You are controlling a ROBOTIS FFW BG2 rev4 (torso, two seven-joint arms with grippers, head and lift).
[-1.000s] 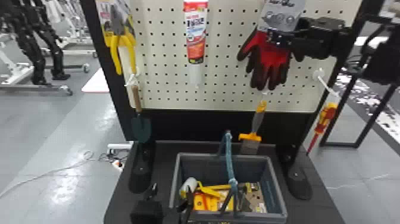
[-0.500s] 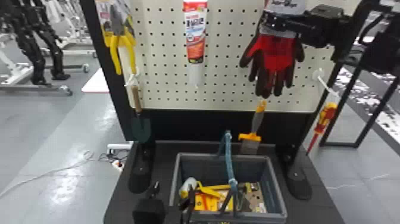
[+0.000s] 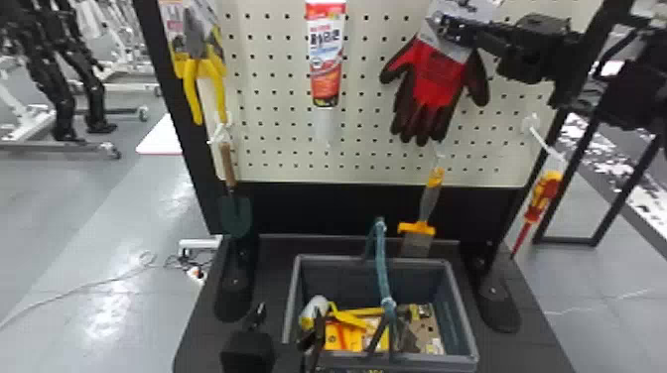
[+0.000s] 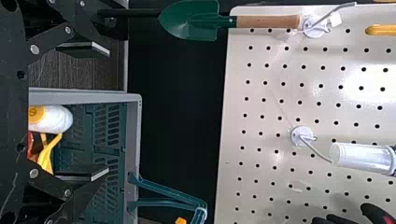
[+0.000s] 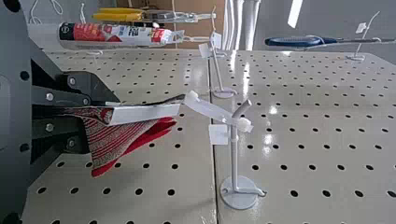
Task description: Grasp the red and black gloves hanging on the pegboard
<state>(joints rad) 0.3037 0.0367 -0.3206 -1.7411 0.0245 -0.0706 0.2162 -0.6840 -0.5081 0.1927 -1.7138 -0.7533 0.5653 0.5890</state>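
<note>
The gloves [image 3: 432, 84] hang in the upper right of the head view, red backs and black fingers drooping against the pegboard [image 3: 377, 149]. Their card [image 3: 449, 22] is cut off by the top edge, so we cannot see there what it hangs from. The right gripper [image 3: 446, 27] comes in from the right along the top edge, and its arm hides the board's upper right corner.

In the right wrist view we see the right gripper [image 5: 100, 123] pinching the red knit cuff and the white card [image 5: 140, 113] flat between its fingers. The card's far end lies close to the tip of a white hook [image 5: 233, 158]. We cannot tell whether it touches the hook or hangs apart from it.

In the left wrist view a few black glove fingertips [image 4: 345, 219] are cut off by the frame.

Moving outward in the head view, a tube [image 3: 325, 54] hangs at top centre. Pliers [image 3: 198, 54] hang upper left, clipped by the top edge, with a trowel [image 3: 231, 198] below them. A scraper [image 3: 422, 213] hangs under the gloves and a screwdriver [image 3: 541, 198] at the right.

At bottom centre sits a bin [image 3: 461, 307], its near wall cut off and its contents a jumble we cannot sort out. Its handle [image 3: 381, 263] stands up from it. The left gripper [image 4: 88, 109] waits by the bin, fingers partly open.
</note>
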